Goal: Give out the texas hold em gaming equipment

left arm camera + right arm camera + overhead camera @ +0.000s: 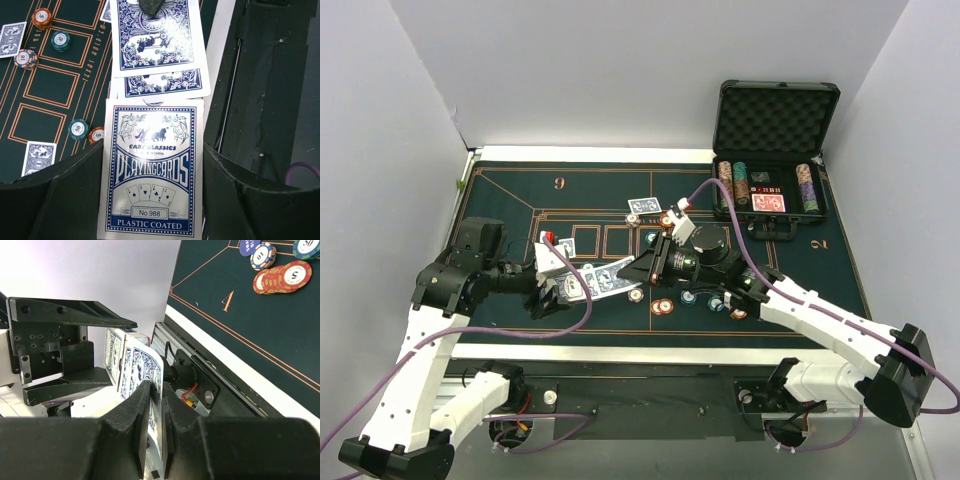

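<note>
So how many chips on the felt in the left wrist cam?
5. Orange chip top left, teal chip right below it, striped chip at the left edge, second teal chip lower down, half-hidden orange chip beside it against the card box. The cards may hide more.

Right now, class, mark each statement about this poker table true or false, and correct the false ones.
1. The left gripper is clamped on a blue card box. True.
2. The right gripper hangs wide open above the chips. False: it is pinched shut on a blue-backed card beside the box.
3. The black case has its lid up. True.
4. The mat is red. False: it is dark green with orange lines.
</note>
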{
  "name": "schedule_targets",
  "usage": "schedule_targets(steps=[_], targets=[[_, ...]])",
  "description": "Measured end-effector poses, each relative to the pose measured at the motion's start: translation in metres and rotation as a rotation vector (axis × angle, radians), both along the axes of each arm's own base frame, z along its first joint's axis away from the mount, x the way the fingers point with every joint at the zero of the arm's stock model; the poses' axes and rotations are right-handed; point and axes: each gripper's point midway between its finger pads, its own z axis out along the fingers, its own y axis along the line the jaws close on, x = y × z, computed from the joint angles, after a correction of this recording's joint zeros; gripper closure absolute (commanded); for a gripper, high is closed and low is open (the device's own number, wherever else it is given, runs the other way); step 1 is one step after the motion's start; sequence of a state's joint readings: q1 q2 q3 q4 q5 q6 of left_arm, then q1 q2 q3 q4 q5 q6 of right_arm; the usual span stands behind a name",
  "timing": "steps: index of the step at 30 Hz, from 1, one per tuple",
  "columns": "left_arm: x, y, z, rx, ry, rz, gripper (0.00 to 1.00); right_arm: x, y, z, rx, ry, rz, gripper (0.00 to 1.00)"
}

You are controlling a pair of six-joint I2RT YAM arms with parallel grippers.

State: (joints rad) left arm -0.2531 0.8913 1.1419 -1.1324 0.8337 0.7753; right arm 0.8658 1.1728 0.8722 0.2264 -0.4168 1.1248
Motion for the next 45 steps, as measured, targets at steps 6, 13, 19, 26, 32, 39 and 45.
schedule_targets(steps=[6,13,19,26,32,39,45], targets=[[0.001,0.0,0.001,-0.003,-0.005,0.0,0.65,-0.004,0.003,0.006,0.002,-0.013,0.016,0.91],[0.001,-0.001,0.001,-0.004,-0.006,0.0,0.65,-0.006,0.004,0.009,-0.031,-0.052,0.019,0.89],[0.002,-0.001,0.001,-0.006,-0.011,-0.001,0.66,-0.005,0.007,0.015,-0.034,-0.078,0.025,0.71],[0.001,-0.002,0.003,-0.012,-0.011,-0.003,0.66,-0.004,0.008,0.01,-0.056,-0.083,0.033,0.51],[0.0,-0.001,0.004,-0.014,-0.017,-0.003,0.66,-0.006,0.003,0.0,-0.104,-0.081,0.043,0.5],[0.0,-0.001,0.004,-0.015,-0.021,-0.003,0.67,-0.007,-0.001,-0.007,-0.138,-0.077,0.047,0.53],[0.0,-0.001,0.004,-0.015,-0.021,-0.003,0.67,-0.008,-0.005,-0.005,-0.143,-0.088,0.043,0.54]])
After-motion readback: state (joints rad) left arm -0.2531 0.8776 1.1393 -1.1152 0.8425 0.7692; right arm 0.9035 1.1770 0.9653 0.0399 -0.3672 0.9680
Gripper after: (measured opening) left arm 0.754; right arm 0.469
